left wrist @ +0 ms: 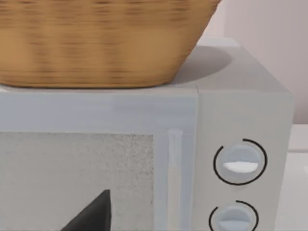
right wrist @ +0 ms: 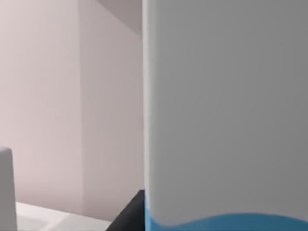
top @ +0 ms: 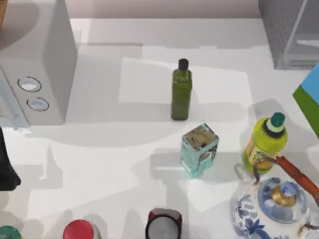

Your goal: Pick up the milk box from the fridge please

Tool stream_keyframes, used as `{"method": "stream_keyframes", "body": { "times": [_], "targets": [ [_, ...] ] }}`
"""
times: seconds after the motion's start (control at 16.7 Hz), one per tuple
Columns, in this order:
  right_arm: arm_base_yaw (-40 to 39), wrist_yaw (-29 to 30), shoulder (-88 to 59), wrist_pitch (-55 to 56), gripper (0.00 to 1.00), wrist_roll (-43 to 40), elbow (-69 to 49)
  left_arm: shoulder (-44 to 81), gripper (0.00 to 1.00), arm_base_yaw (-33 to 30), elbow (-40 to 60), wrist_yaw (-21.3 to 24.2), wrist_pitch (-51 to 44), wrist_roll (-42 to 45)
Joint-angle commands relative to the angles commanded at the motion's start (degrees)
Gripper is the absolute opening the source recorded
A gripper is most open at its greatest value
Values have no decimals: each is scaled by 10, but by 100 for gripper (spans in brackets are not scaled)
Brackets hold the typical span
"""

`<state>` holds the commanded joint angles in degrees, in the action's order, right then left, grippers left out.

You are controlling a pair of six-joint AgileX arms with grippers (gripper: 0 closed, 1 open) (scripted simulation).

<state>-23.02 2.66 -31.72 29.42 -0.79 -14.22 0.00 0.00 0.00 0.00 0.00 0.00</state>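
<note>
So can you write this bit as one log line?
milk box: tilted, top view's right edge | fridge: behind it | grippers: unclear

A rendered kitchen counter — a microwave [top: 45, 64] with two dials at the left edge, a fridge [top: 289, 30] at the far right corner, bottles and a teapot [top: 271, 209] between.

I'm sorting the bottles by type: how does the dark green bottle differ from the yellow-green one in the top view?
The dark green bottle is slim, olive-dark and black-capped; the yellow-green bottle is stouter, bright lime, with a teal cap and an orange-printed label. The dark one stands alone mid-table; the lime one is at the right, next to the blue-and-white teapot. Both stand upright with their caps on.
</note>
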Motion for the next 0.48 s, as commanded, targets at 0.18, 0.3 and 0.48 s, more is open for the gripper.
{"method": "stream_keyframes", "body": {
  "times": [0.18,0.3,0.48],
  "targets": [
    [-98,21,-175,112,0,20,-34,0,100,0,0,0,0,0],
    [-160,37,-297,186,0,34,-56,0,100,0,0,0,0,0],
    [-242,63,-467,290,0,46,-90,0,100,0,0,0,0,0]
  ]
}}
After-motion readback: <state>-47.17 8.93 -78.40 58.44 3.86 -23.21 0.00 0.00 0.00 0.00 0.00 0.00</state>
